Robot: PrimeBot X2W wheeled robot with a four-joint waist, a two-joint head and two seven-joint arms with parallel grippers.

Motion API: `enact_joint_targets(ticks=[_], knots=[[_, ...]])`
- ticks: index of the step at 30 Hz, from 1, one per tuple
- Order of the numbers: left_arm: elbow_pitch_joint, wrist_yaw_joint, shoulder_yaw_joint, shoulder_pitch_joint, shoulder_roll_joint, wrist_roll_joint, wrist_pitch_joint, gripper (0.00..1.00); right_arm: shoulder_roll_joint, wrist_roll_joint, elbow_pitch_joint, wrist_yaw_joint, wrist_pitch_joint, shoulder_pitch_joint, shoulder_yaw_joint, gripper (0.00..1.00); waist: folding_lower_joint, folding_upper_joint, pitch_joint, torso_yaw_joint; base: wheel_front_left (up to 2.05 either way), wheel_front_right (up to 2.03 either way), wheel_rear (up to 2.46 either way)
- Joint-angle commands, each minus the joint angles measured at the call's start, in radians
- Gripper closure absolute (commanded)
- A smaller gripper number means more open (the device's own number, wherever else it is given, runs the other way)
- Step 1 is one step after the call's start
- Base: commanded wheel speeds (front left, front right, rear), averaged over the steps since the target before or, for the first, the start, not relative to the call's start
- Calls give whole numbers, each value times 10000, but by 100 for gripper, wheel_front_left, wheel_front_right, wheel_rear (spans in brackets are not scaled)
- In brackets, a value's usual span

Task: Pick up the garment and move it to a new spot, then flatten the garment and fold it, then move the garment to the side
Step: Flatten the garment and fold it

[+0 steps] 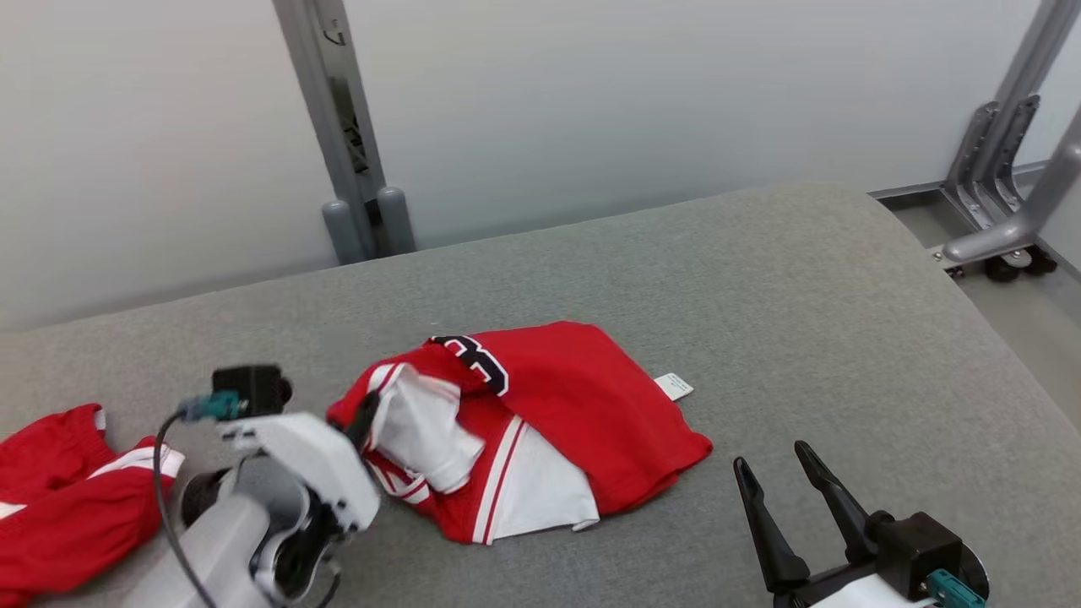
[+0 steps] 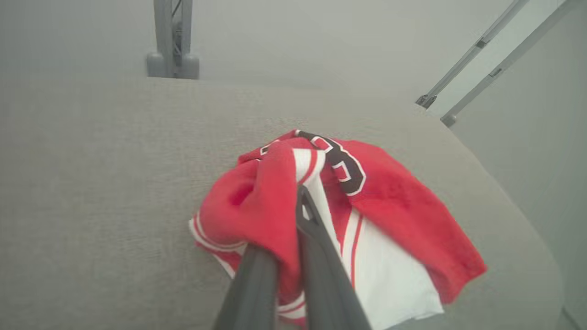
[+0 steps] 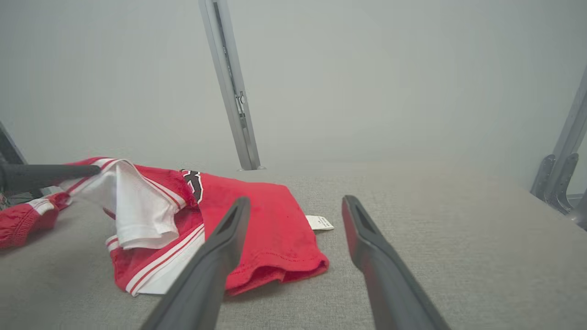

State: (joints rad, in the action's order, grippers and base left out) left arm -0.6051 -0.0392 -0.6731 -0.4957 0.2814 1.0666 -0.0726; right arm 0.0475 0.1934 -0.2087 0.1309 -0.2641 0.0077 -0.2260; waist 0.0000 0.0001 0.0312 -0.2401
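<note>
1. A 2nd red cloth (image 1: 59, 498) lies bunched at the surface's left edge, apart from the garment (image 1: 583, 405). A white tag (image 1: 673, 386) pokes out at the garment's far right side.
2. The left gripper (image 1: 365, 420) is clamped on a raised fold at the garment's left end. The rest lies crumpled mid-surface.
3. The right gripper (image 1: 770, 456) has its 2 fingers spread wide, holding nothing, just right of the garment.
4. The surface (image 1: 760, 295) is grey fabric. Behind it are a pale wall (image 1: 633, 101) and a grey metal post (image 1: 338, 127), with frame legs (image 1: 996, 169) at right.
</note>
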Motion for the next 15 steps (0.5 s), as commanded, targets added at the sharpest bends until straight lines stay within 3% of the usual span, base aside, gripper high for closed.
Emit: enact_joint_targets(ticks=[1,8,13,15], knots=[[70,0,-14,316,269,-217,342,100,55,82,22,-3,5,97,27,0,0,-1,-30,223,0,0,0],[385,46,-453,1539,1129,-900,1076,100,58,-68,-38,-3,5,161,40,0,0,-1,49,1024,0,0,0],[662,-253,-806,1536,1525,-1601,1294,100,55,-132,-86,-3,5,188,8,0,0,-1,117,1217,0,0,0],[841,-576,-950,1478,1720,-2078,1645,98,58,-126,-118,-5,5,196,-27,0,0,-1,134,1287,0,0,0]])
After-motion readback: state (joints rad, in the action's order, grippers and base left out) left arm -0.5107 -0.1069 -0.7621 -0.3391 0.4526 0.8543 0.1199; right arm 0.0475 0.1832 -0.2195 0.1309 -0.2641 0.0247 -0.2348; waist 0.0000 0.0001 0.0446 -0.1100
